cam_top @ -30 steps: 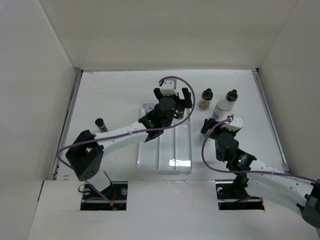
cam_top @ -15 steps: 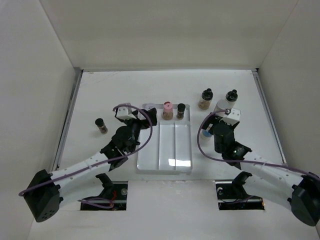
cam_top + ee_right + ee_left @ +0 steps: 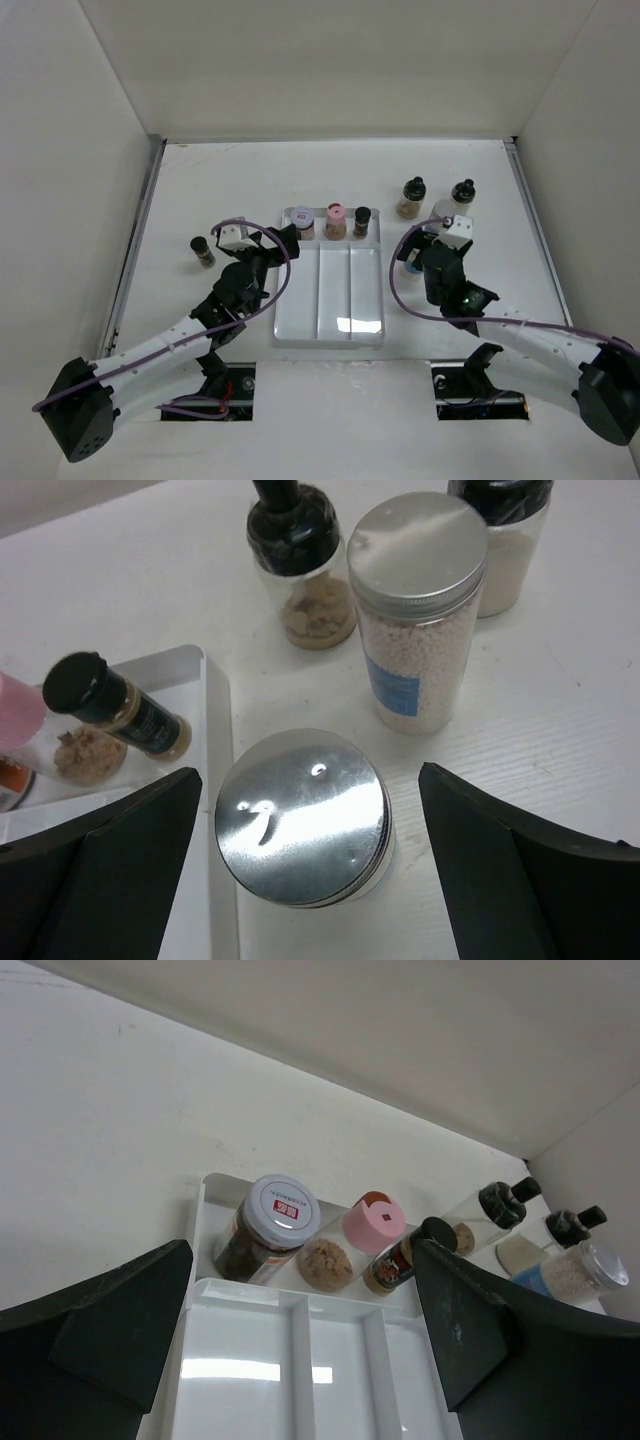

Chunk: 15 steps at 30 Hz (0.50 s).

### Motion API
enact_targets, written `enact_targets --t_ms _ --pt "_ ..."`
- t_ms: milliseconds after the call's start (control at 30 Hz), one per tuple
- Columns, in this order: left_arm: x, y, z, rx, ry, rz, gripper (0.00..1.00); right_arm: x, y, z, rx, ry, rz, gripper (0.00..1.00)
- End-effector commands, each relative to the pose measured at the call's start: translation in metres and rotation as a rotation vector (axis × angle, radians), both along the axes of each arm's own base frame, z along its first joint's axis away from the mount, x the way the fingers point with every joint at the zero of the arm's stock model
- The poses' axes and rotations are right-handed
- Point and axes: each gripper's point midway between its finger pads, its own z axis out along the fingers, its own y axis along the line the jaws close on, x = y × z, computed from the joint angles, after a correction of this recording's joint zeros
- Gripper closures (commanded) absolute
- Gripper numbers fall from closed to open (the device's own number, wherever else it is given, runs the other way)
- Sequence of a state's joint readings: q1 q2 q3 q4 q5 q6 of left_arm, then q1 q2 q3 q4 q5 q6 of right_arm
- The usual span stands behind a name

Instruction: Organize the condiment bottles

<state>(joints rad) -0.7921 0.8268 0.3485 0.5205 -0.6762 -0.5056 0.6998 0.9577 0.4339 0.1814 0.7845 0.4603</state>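
Several clear condiment bottles, black, pink or silver caps

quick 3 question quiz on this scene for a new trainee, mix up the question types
1. True or false: the pink-capped bottle stands inside the tray.
2. How many bottles stand in the tray? A two, B three, C five.
3. Fill the gap: the right gripper, open, straddles a jar with a ___ cap.
Key: 1 true; 2 B; 3 silver.
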Motion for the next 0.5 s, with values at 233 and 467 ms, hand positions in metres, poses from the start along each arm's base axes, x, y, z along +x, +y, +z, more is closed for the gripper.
enact_targets --t_ms 233,467 --pt "0.001 0.013 0.004 -0.039 -0.027 0.032 0.06 0.009 0.006 0.026 0.027 -0.053 -0.006 0.40" --pt "0.005 0.015 -0.003 -0.025 -0.013 0.044 0.06 -0.011 0.041 0.079 0.064 -0.170 0.136 0.48"
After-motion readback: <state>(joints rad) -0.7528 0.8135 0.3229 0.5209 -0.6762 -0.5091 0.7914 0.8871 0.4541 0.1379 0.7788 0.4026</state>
